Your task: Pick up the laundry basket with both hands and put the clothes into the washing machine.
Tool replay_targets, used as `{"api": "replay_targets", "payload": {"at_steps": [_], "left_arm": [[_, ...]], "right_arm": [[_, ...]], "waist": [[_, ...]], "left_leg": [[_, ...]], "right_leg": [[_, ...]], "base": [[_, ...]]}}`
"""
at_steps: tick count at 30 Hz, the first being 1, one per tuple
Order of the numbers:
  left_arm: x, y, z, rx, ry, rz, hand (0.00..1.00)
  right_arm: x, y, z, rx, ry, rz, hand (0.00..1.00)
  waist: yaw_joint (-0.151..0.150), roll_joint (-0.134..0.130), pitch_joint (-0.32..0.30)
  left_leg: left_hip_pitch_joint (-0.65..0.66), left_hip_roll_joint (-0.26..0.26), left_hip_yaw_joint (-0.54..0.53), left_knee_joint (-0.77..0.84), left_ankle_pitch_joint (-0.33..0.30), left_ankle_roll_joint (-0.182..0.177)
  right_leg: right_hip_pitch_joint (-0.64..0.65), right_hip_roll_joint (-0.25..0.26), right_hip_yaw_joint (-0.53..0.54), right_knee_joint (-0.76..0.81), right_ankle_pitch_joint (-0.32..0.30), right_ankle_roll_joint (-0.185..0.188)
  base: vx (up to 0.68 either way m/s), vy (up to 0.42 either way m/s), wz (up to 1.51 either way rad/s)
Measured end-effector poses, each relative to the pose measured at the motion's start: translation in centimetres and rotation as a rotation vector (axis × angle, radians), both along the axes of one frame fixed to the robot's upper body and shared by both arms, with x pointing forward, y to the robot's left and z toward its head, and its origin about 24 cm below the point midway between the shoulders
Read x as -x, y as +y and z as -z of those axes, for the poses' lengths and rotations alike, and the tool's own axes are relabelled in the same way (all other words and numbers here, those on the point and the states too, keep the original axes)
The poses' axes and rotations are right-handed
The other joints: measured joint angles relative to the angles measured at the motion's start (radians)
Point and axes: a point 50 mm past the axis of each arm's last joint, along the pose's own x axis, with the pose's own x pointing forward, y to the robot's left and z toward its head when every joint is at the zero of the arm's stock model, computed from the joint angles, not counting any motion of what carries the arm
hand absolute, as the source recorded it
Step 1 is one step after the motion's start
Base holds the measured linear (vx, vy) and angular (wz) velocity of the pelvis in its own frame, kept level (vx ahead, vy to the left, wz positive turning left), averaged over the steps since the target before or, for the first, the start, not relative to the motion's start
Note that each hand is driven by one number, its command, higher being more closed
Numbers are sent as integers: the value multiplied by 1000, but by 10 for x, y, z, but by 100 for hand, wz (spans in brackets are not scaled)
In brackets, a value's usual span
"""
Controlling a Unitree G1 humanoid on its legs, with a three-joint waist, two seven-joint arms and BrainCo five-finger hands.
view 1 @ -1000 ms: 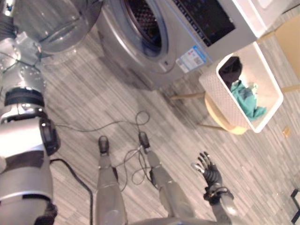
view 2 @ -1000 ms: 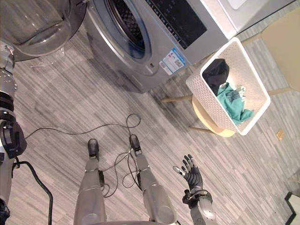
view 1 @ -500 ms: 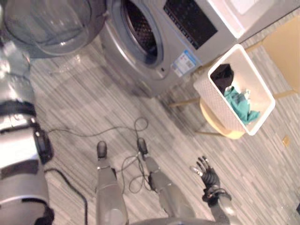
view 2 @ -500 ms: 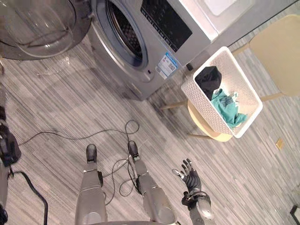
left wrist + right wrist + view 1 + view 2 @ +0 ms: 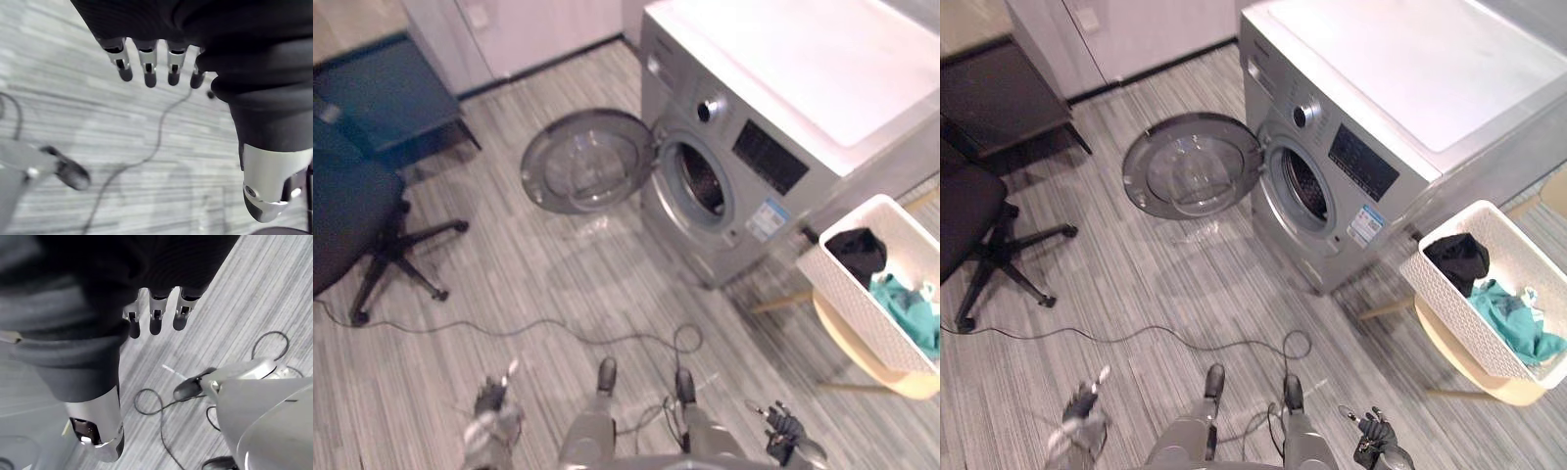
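Your left hand and right hand hang relaxed, empty; the laundry basket sits raised on a chair beside the open washing machine, presumably for 2-handed lifting

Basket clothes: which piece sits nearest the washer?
The black garment, at the laundry basket's end toward the washing machine; the teal garment lies further from it.
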Motion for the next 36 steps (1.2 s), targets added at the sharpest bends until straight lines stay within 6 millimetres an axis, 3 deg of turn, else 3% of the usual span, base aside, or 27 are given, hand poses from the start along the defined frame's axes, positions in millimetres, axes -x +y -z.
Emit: {"api": "replay_targets", "payload": {"at_steps": [2,4,8,13,16,19,22,24,25,27,29,30,31,32,34,36], "left_arm": [[38,-19,14,70,128,12,0],[60,-36,21,131,203,7,0],[75,-44,24,176,250,-13,0],[64,-43,24,153,251,120,0],[50,-38,22,106,254,248,0],[42,-35,21,83,246,278,0],[38,-33,20,77,241,270,0],[34,-28,18,66,224,254,0],[30,-26,17,60,210,224,0],[25,-28,16,73,187,191,0],[12,-37,16,100,149,174,0],[6,-46,16,120,130,176,0],[4,-50,17,130,125,180,0],[3,-55,17,141,122,184,0],[3,-53,17,132,119,182,0],[1,-45,15,109,119,190,0]], "right_arm": [[3,4,3,-10,21,35,0],[7,11,7,-37,43,50,0],[15,30,15,-97,91,56,0],[24,34,18,-117,129,66,0],[30,35,20,-125,152,70,0],[27,35,19,-125,146,66,0],[33,36,21,-125,164,62,0],[35,39,22,-134,172,62,0],[38,36,22,-123,177,69,0],[40,29,21,-102,179,84,0],[44,23,20,-82,183,127,0],[43,14,18,-57,174,148,0],[41,10,16,-43,167,147,0],[32,6,13,-25,143,130,0],[16,14,13,-33,124,65,0],[7,18,12,-39,118,36,0]], "waist": [[0,-2,-42],[-1,-4,-72],[-1,-5,-112],[-7,-4,-123],[-13,-16,-127],[-39,-21,-127],[-41,-20,-116],[-59,-38,-108],[-62,-42,-104],[-60,-36,-103],[-56,-44,-100],[-43,-44,-107],[-36,-33,-107],[-31,-1,-106],[-22,21,-107],[-27,10,-105]], "left_leg": [[28,-12,3,-6,-1,1],[50,-18,5,-7,-8,12],[99,-23,7,-7,-11,17],[136,-32,6,-7,-11,18],[162,-33,6,-7,-13,19],[165,-27,4,-7,-14,20],[197,4,34,3,-15,19],[174,31,38,101,-65,8],[134,65,53,224,-126,-7],[112,93,52,279,-154,-9],[70,60,-6,360,-175,10],[24,-8,-41,473,-221,27],[20,-38,-49,486,-242,32],[54,-55,-48,397,-271,69],[90,-51,40,229,-246,100],[111,-51,103,200,-233,100]], "right_leg": [[26,-8,3,0,-9,5],[48,-16,4,-1,-17,8],[89,-20,3,-1,-29,6],[118,-28,-9,31,-50,8],[124,-29,-22,77,-82,7],[123,-24,-24,87,-82,6],[133,6,-14,120,-98,-18],[137,39,-10,162,-120,-47],[132,78,11,204,-138,-68],[118,110,23,221,-140,-74],[69,118,49,234,-140,-91],[22,117,94,245,-136,-94],[4,121,123,235,-133,-99],[-5,144,196,179,-112,-106],[-4,149,317,81,-44,-67],[4,152,328,139,-40,-62]], "base": [[5,12,2],[0,0,0],[0,0,0],[3,-2,7],[-12,-8,9],[-19,-24,1],[-10,-69,-20],[-38,-145,-26],[-82,-133,-36],[-72,-138,-40],[-28,-76,-53],[-30,7,-85],[-58,94,-136],[-31,138,-160],[-8,93,-170],[83,14,-107]]}}
